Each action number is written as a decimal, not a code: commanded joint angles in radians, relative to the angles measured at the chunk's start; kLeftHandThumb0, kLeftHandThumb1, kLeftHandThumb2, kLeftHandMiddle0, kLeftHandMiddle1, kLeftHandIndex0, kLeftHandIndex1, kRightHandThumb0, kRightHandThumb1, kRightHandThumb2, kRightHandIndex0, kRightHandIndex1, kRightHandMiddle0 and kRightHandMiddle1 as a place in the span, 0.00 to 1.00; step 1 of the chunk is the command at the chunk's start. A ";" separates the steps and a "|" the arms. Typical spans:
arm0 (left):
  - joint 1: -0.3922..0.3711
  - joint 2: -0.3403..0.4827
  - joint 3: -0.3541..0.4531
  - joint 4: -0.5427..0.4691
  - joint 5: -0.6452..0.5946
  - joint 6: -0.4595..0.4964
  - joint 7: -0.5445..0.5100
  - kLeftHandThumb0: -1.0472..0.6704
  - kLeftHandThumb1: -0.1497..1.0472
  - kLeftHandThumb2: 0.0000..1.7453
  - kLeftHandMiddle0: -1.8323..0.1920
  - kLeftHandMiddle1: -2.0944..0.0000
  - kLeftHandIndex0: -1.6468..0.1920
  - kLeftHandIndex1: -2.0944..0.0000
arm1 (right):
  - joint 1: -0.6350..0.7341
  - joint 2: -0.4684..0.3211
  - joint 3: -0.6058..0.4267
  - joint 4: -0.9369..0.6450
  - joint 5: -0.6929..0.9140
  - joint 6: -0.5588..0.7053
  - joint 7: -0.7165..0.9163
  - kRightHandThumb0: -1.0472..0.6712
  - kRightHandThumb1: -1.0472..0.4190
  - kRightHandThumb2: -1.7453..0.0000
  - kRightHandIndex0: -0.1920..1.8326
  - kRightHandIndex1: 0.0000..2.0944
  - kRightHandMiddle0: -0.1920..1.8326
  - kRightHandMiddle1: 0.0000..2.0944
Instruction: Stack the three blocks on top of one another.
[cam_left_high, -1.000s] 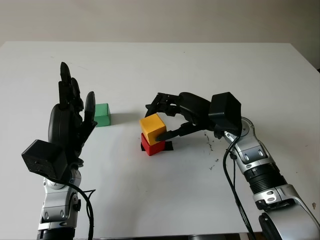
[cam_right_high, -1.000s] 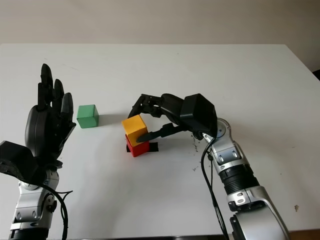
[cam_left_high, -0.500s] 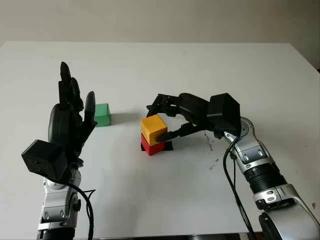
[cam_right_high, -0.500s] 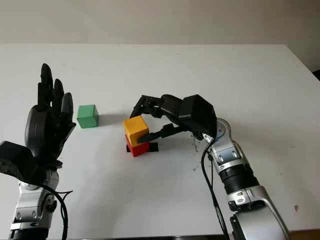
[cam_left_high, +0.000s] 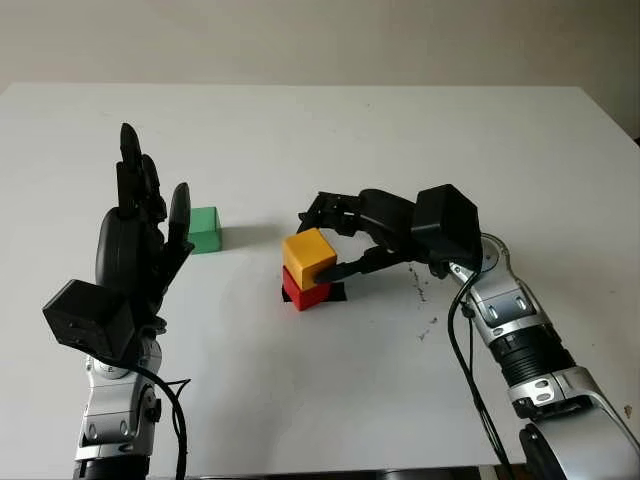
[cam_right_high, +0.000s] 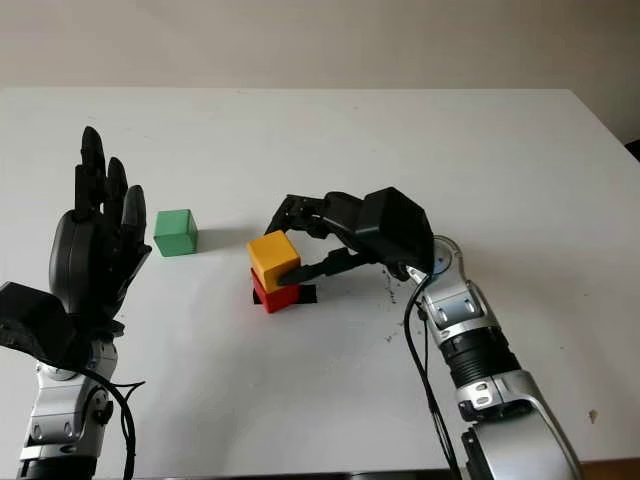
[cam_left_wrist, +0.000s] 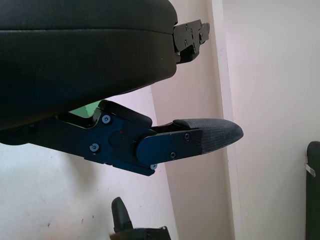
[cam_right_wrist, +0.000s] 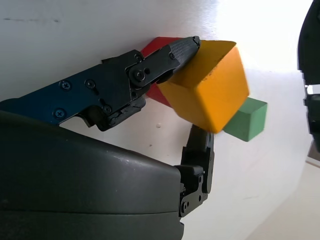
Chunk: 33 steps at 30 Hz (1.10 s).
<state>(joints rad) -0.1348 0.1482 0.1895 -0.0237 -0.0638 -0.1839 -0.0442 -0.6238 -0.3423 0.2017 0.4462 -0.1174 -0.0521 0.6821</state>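
Note:
A yellow block (cam_left_high: 308, 257) sits slightly skewed on top of a red block (cam_left_high: 305, 293) near the middle of the white table (cam_left_high: 420, 130). My right hand (cam_left_high: 318, 243) reaches in from the right and is opening around the yellow block, thumb (cam_right_wrist: 165, 55) against its near side and fingers curled over its far side. The green block (cam_left_high: 204, 229) stands alone on the table to the left, also seen past the yellow block (cam_right_wrist: 212, 87) as a green block (cam_right_wrist: 245, 120) in the right wrist view. My left hand (cam_left_high: 140, 230) is open, raised upright just left of the green block.
A black patch (cam_left_high: 336, 292) lies under the red block. Small dark specks (cam_left_high: 428, 292) mark the table beneath my right wrist. The table's far edge (cam_left_high: 300, 86) runs along the back.
My right hand has shifted slightly to the right and the yellow block has settled a little on the red one. The left hand has not moved.

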 joint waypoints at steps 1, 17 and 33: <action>0.004 0.003 0.000 -0.017 -0.004 -0.001 0.000 0.22 1.00 0.30 0.99 0.97 1.00 0.98 | -0.020 -0.020 0.013 -0.020 -0.015 -0.017 0.006 0.23 0.14 0.97 0.11 0.01 0.11 0.36; 0.005 0.006 0.000 -0.009 0.001 -0.008 -0.002 0.22 1.00 0.30 0.99 0.97 1.00 0.98 | 0.003 -0.058 -0.002 -0.091 0.048 0.000 0.124 0.10 0.19 0.97 0.00 0.00 0.00 0.00; -0.002 0.013 0.007 0.000 0.001 -0.007 -0.002 0.21 1.00 0.30 0.98 0.97 1.00 0.97 | 0.089 -0.139 -0.218 -0.133 0.277 0.074 0.138 0.04 0.11 0.96 0.00 0.00 0.00 0.00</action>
<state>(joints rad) -0.1336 0.1532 0.1938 -0.0228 -0.0617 -0.1843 -0.0443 -0.5440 -0.4773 0.0111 0.3081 0.1384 0.0158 0.8288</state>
